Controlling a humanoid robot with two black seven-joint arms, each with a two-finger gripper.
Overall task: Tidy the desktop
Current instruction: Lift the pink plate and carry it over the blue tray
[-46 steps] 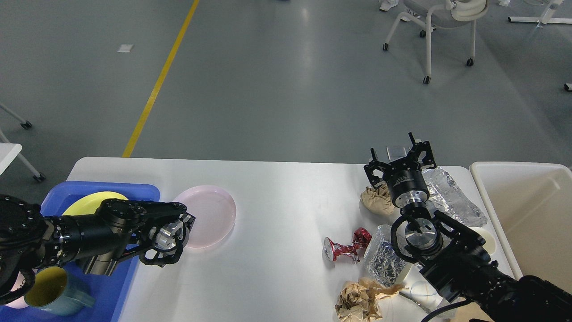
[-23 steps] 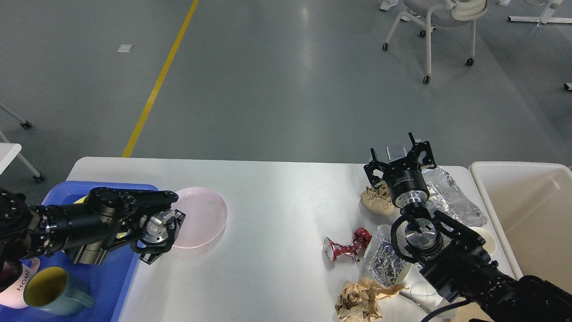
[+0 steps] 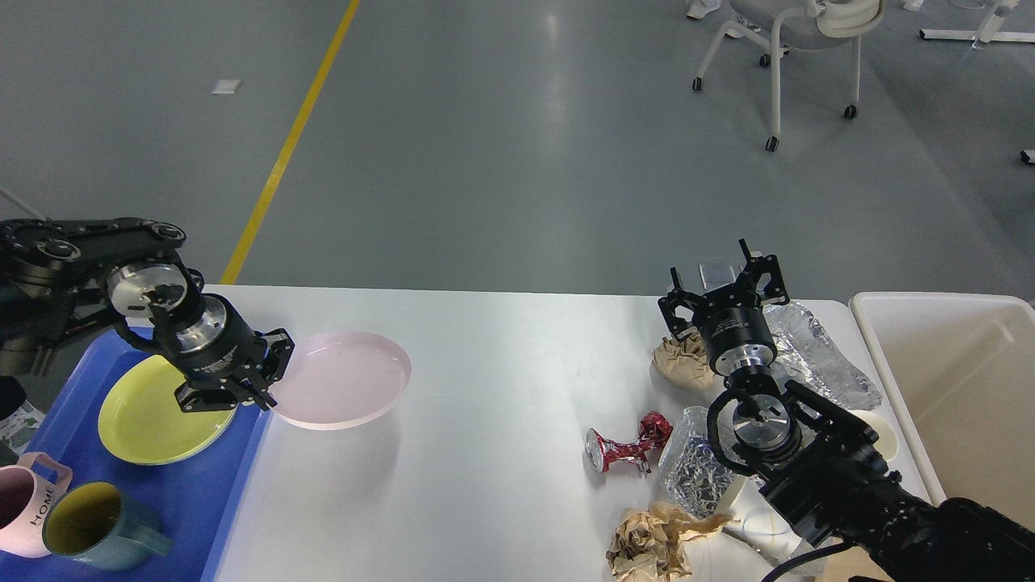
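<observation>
The white desktop [image 3: 501, 364] fills the lower half of the view. My left gripper [image 3: 271, 381] is shut on the left rim of a pink plate [image 3: 344, 378] and holds it tilted a little above the desktop, beside the blue tray [image 3: 202, 493]. My right gripper [image 3: 721, 283] is open and empty, hovering over a brown paper wad [image 3: 683, 360] at the right. A crushed red can [image 3: 627, 444], crumpled foil [image 3: 695, 473] and another brown paper wad [image 3: 651, 537] lie close to my right arm.
The blue tray holds a yellow plate [image 3: 145, 412], a pink mug [image 3: 20, 505] and a teal mug [image 3: 89, 525]. A cream-white bin [image 3: 962, 388] stands at the right edge. More foil [image 3: 817, 352] and a white cup [image 3: 881, 432] lie by it. A chair [image 3: 796, 48] stands far behind.
My left arm has swung up and back, lifting the pink plate off the desktop and drawing it left toward the tray. The yellow plate is now uncovered. My right arm has not moved.
</observation>
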